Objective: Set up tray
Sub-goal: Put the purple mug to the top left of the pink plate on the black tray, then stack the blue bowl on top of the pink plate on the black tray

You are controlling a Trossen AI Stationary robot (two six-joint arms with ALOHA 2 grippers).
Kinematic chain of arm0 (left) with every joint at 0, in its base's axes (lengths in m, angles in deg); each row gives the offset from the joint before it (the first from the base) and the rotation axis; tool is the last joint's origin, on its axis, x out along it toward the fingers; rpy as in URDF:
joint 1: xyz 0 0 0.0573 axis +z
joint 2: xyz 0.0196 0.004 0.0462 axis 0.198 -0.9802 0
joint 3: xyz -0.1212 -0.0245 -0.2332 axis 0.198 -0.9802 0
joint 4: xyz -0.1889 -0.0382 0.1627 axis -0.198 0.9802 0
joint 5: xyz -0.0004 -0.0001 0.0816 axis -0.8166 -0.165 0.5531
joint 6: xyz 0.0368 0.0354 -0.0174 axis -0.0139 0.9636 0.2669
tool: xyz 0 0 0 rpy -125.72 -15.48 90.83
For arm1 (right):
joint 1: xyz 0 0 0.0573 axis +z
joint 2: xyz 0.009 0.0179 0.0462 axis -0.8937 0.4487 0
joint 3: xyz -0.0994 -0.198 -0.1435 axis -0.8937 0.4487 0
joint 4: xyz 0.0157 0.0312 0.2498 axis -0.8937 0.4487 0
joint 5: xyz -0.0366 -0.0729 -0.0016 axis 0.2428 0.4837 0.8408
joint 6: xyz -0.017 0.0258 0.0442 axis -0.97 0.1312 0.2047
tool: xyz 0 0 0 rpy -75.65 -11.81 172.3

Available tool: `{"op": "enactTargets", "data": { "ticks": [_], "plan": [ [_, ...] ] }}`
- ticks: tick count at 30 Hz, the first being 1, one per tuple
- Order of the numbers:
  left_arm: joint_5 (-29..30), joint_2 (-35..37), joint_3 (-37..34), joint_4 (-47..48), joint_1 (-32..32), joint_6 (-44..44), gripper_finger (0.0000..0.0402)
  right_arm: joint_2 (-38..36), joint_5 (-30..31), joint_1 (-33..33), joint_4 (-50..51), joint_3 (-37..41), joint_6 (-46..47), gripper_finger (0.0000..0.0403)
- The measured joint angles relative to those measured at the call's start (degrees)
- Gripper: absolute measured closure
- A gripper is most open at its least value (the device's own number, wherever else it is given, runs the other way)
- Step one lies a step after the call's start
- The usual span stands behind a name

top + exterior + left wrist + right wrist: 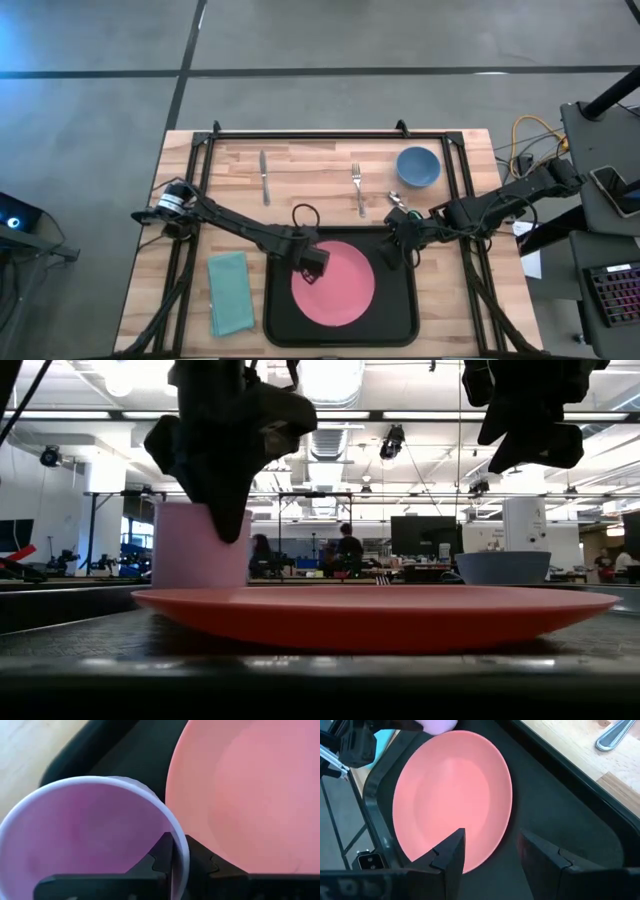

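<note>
A black tray (400, 312) lies at the table's near middle with a round pink plate (335, 285) flat on it. My left gripper (310, 262) is over the tray's far left part, beside the plate, shut on a lilac cup (198, 545). The cup's base is hidden behind the plate in the low view. My right gripper (390, 245) hangs open above the tray's far right part; in the right wrist view its fingers (451, 855) frame the plate's edge (490, 847) without touching it. My left gripper (174, 862) holds the cup by its rim wall (176, 845), one finger (159, 860) inside the cup and the other (201, 862) outside. It comes from above, pointing down. The cup is upright beside the plate; whether its base is on the tray cannot be told.
On the wood beyond the tray lie a knife (264, 177), a fork (358, 188) and a spoon (398, 203), with a blue bowl (417, 166) at the far right. A folded teal napkin (230, 292) lies left of the tray. A black frame edges the table.
</note>
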Motion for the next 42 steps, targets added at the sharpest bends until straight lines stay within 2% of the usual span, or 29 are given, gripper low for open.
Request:
{"op": "enactTargets", "data": {
  "ticks": [12, 15, 26, 31, 37, 42],
  "plan": [
    [-0.3, 0.3, 0.1, 1.1, -0.3, -1.5, 0.0389, 0.0, 0.0, 0.0, 0.0, 0.0, 0.0, 0.0236],
    [1.2, 0.3, 0.1, 1.1, -0.8, -2.9, 0.0383, 0.0, 0.0, 0.0, 0.0, 0.0, -0.1, 0.0236],
    [3.4, 1.3, 0.2, 1.5, -1.8, -4.4, 0.0266, 0.0, 1.5, 0.0, 0.0, 0.0, -0.7, 0.0236],
    [3.8, 4.2, 1.4, 1.5, -1.9, -4.5, 0.0238, 0.0, 1.5, 0.0, 0.0, 0.0, -1.8, 0.0236],
    [11.7, 10.6, 2.3, 3.2, -1.9, -6.5, 0.0233, 0.0, 1.5, 0.0, 0.0, 0.0, -2.1, 0.0236],
    [21.6, 15.5, 1.5, 17.7, -0.1, -16.0, 0.0233, 0.0, 1.5, 0.0, 0.0, 0.0, -2.2, 0.0236]
  ]
}}
